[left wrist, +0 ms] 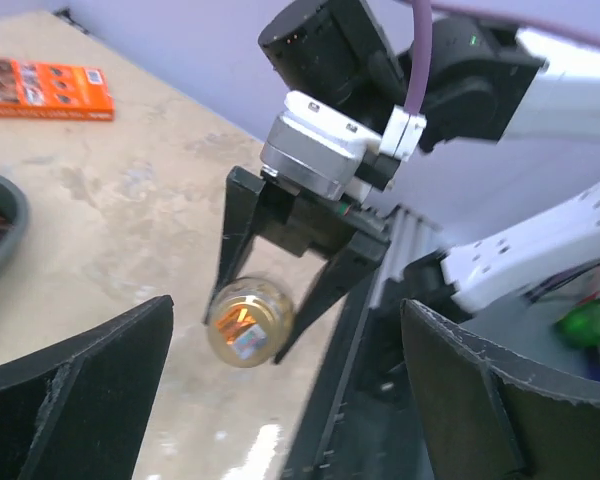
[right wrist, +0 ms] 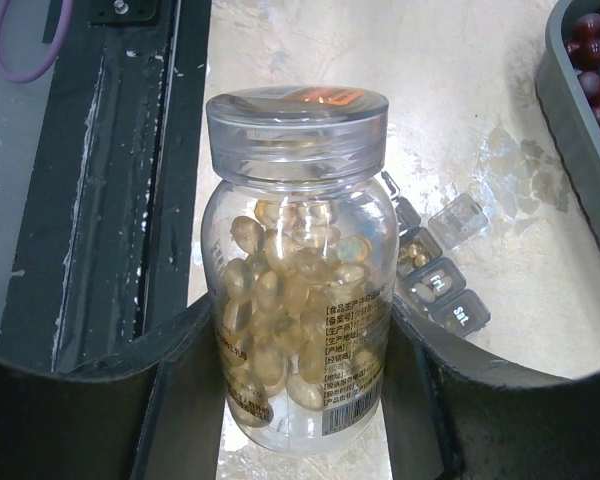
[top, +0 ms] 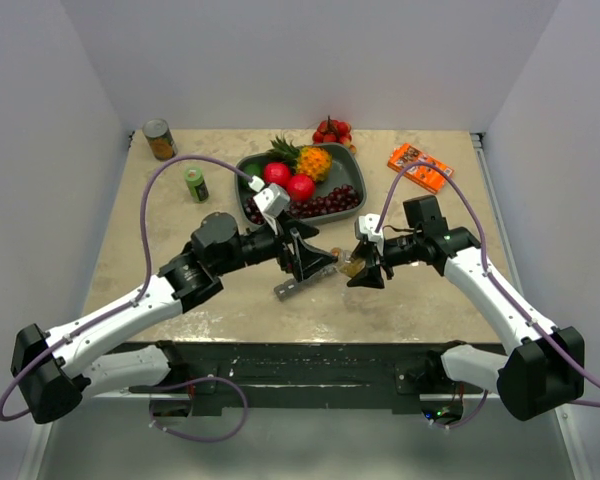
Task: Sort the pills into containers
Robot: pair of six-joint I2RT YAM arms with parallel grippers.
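Beige marbled tabletop point(top: 202, 315) is seen under both arms, with grey walls behind. A grey fruit tray point(top: 361, 192) is taken as the landmark. On the near side of that tray, well apart from its rim, the containers point(right wrist: 435, 265) lie flat on the table as one dark strip. At least one small flap at the end closer to the tray appears to be raised. At least one compartment already holds a pill.

The right gripper point(top: 368, 272) is clamped on a clear pill bottle point(right wrist: 295, 300), held on its side off the surface, also on the near side of the tray and towards its right end. The bottle is seen to be packed with amber capsules, and its clear lid point(right wrist: 297, 120) is on. The left gripper point(top: 310, 260) is held with its fingers apart and empty, pointed at the bottle from the tray's left-hand side.

The step in hand is judged to be opening the bottle; no sorting can be done until the lid is off. The next move is thought to call for the open fingers to be brought around the lid and closed squarely, then turned while the bottle is gripped firmly enough not to spin.
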